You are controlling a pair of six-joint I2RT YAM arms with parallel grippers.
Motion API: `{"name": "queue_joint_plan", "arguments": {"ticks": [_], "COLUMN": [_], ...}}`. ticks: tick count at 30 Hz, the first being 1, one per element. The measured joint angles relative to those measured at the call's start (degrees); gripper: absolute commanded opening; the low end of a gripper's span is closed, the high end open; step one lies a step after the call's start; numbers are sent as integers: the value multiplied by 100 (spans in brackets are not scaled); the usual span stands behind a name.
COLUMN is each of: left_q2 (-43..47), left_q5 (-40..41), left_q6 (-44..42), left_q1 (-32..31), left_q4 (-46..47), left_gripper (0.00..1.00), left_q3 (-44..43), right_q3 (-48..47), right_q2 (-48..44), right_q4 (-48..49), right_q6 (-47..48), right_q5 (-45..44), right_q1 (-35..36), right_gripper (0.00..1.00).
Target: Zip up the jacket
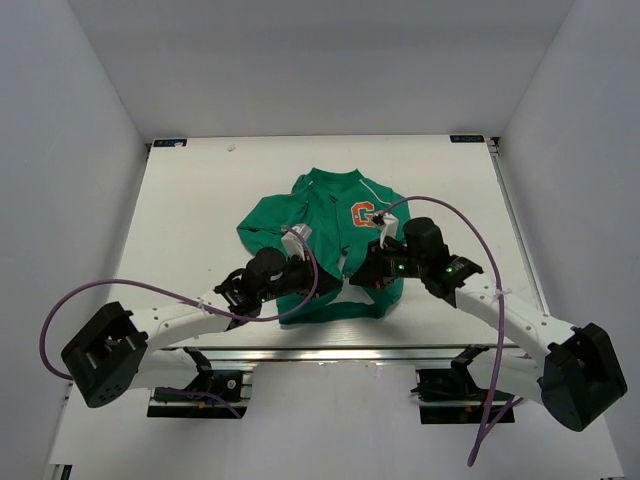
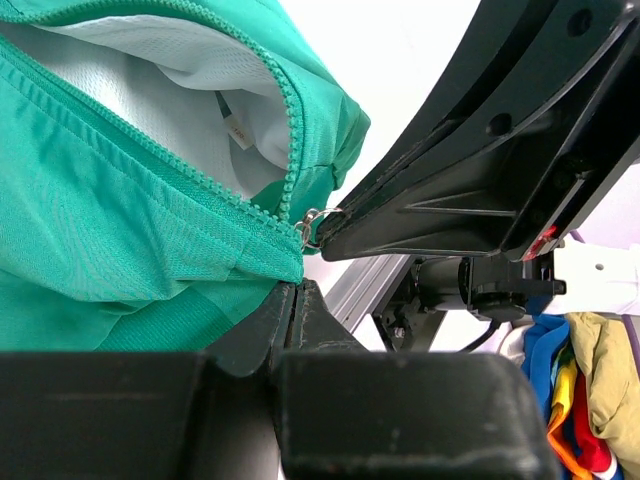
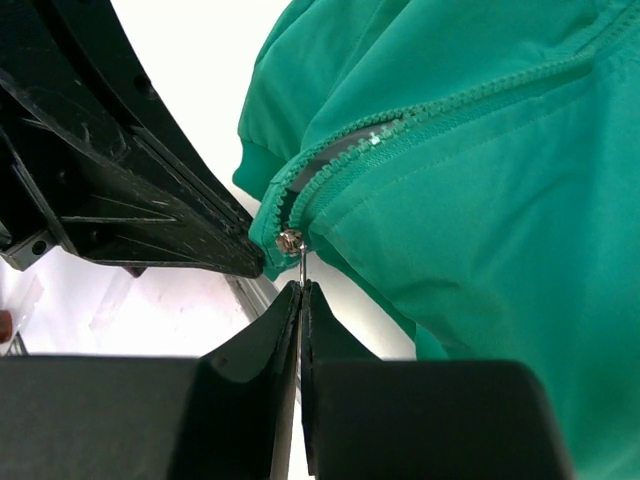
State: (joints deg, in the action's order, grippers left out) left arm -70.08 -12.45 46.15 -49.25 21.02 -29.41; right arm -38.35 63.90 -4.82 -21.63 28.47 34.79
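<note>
Because the jacket [image 1: 322,222] is soft and slack, tension it between your left jaws, clamped on the hem [image 2: 130,315], and right jaws, pinched shut on the zip pull [image 3: 300,266]

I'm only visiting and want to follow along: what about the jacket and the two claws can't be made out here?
Top view: the lower zip end of the jacket, covered by the left claw and right claw.
Left wrist view: the white label inside, too small to read; the coloured cloths, cut off at the corner.
Right wrist view: the end of the zip pull, pinched between the right claw's fingers.
</note>
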Motion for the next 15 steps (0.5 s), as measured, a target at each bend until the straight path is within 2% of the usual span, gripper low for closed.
{"name": "queue_joint_plan", "arguments": {"ticks": [11, 12, 13, 15], "left_q2": [-37, -37, -37, -37], "left_q5": [-105, -111, -116, -131], "left_q6": [-9, -7, -7, -7], "left_q1": [0, 0, 0, 0], "left_q4": [0, -2, -2, -4], "left_gripper": [0, 0, 0, 0], "left_q3": [-2, -2, -2, -2], "right_q3": [0, 0, 0, 0], "right_q2": [184, 184, 184, 184], "right_q4": [175, 192, 199, 203], "right_q6": [-74, -70, -72, -76], "right_q5": [208, 221, 232, 238], "right_q1": [0, 0, 0, 0], "right_gripper": [19, 17, 7, 1]}}
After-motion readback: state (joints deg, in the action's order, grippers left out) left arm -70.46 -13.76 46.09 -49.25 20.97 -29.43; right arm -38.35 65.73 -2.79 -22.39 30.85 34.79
